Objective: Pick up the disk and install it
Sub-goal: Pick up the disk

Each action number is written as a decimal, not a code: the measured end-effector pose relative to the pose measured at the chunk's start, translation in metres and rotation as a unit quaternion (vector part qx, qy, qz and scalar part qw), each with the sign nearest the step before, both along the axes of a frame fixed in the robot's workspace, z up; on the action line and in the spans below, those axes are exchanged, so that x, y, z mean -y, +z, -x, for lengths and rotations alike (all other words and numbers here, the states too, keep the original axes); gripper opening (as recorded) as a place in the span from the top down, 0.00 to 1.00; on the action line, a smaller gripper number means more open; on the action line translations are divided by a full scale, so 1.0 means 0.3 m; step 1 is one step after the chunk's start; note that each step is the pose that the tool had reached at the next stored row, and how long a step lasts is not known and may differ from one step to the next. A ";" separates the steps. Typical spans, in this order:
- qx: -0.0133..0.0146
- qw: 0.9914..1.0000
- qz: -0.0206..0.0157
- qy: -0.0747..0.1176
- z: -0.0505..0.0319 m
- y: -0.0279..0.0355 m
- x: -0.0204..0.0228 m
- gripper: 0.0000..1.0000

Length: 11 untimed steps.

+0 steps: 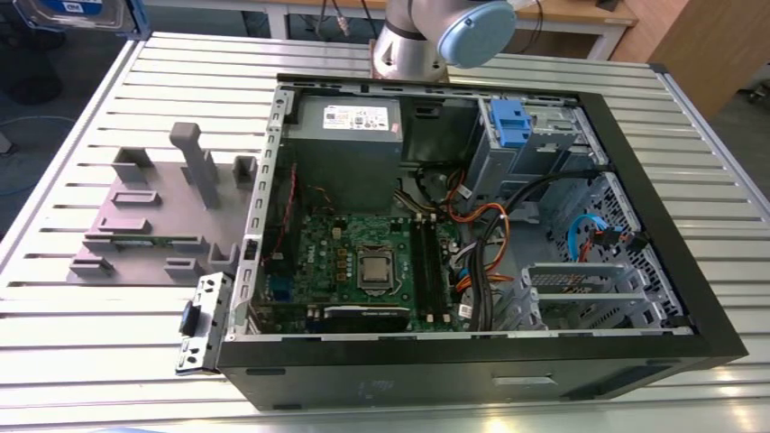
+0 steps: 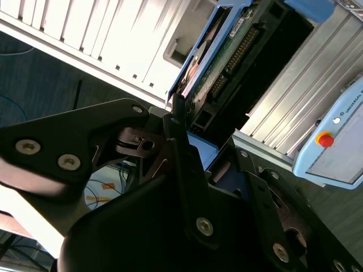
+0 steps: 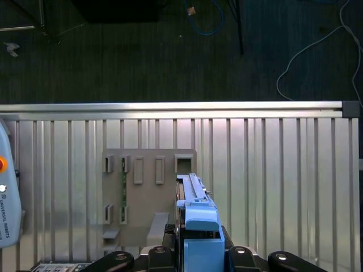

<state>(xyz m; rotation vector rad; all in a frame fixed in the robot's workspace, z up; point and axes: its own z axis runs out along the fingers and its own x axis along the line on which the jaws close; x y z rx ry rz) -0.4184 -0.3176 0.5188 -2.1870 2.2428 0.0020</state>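
My gripper [image 3: 199, 252] is shut on the disk [image 3: 198, 218], which shows edge-on with its blue plastic bracket toward the camera. It hangs above the slatted table, by the far side of the grey stand [image 3: 144, 192]. In the second wrist view the black fingers [image 2: 177, 122] clamp the disk [image 2: 227, 62], whose green circuit-board side and blue frame edge are visible. The open computer case [image 1: 481, 361] lies on its side on the table, its drive bay [image 1: 536, 135] at the far right corner.
The grey stand [image 1: 157, 212] with upright posts sits to the exterior view's left of the case. A blue plastic piece [image 1: 511, 122] sits at the drive bay. Cables [image 1: 481, 234] cross the case interior. The teach pendant [image 2: 340, 141] lies on the table. The arm's base [image 1: 416, 45] stands behind the case.
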 end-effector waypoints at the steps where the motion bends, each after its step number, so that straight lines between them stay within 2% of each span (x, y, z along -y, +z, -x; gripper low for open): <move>1: 0.000 1.000 0.000 0.000 0.000 0.001 0.000 0.63; 11: 0.000 1.000 0.000 0.000 0.000 0.014 0.000 0.63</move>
